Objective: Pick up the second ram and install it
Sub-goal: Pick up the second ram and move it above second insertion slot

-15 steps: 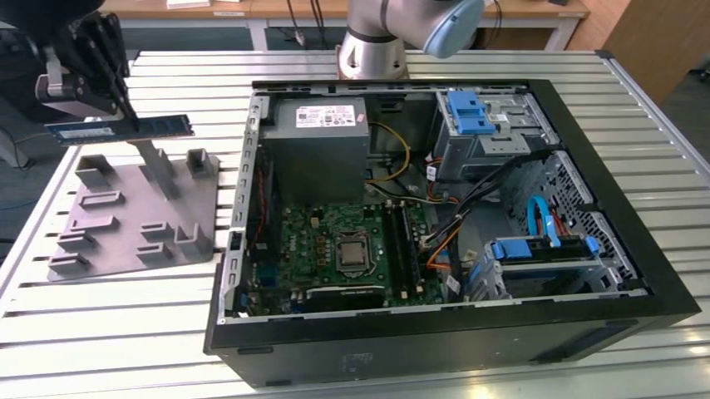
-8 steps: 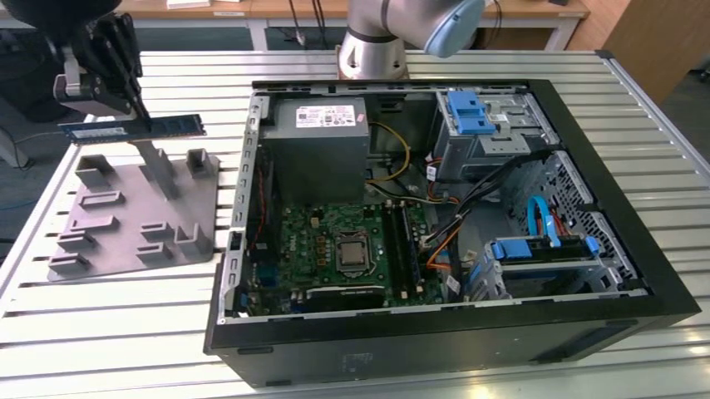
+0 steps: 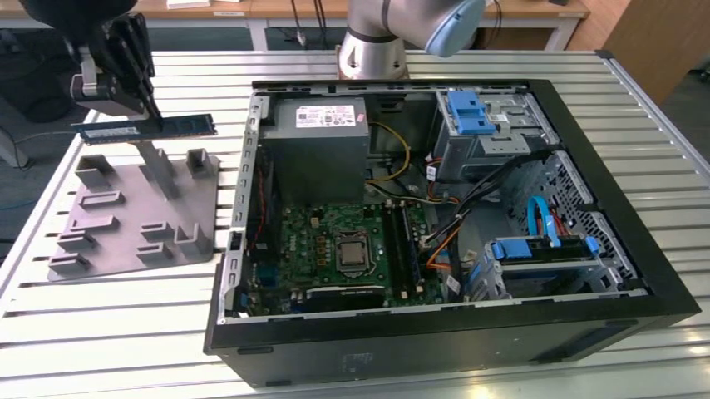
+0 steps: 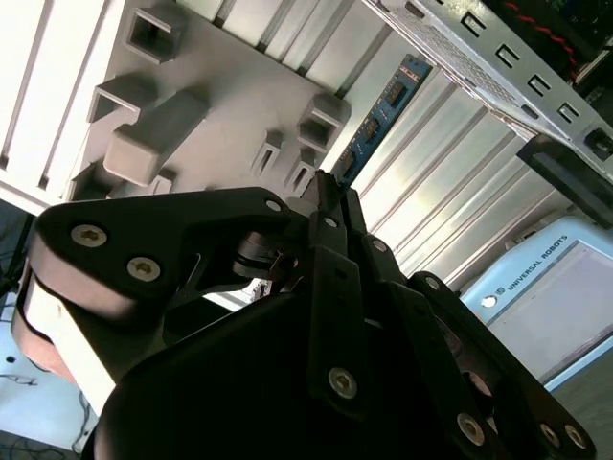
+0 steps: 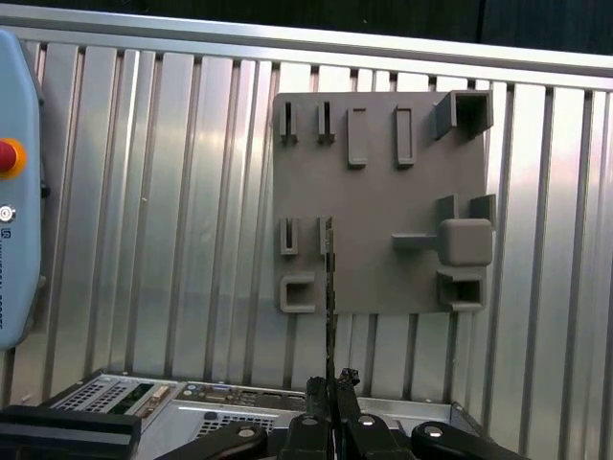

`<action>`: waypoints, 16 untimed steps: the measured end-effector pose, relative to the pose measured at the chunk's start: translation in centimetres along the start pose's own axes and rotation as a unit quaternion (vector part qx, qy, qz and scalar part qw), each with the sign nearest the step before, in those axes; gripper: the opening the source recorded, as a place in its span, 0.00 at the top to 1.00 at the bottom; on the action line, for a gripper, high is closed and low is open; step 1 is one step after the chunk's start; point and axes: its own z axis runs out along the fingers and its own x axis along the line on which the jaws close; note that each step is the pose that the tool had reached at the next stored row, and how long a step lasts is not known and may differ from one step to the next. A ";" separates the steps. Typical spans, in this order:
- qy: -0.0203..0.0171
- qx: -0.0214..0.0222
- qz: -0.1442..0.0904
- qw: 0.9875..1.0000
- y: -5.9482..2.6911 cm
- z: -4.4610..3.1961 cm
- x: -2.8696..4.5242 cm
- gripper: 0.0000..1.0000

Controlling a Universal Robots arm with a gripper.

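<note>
Exterior view, claw (image 3: 141, 115) pinching slim second ram (image 3: 178, 125)

The black pincer (image 5: 330, 385) is closed on the second ram (image 5: 329, 287), a slim dark memory stick seen edge-on, whose far end overlaps a flat grey plastic fixture plate (image 5: 383, 182) with raised slots and blocks. The plate lies on a ribbed silvery metal counter (image 5: 172, 192), well apart from a pale blue-grey control pendant (image 5: 14, 230) with a red button (image 5: 6, 158).
</note>
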 end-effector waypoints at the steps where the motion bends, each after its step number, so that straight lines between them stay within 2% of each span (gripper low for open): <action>1: 0.000 0.000 0.000 1.000 -0.17 0.00 0.01 0.86; 16: 0.000 0.000 0.000 1.000 -2.76 -0.03 0.21 0.86</action>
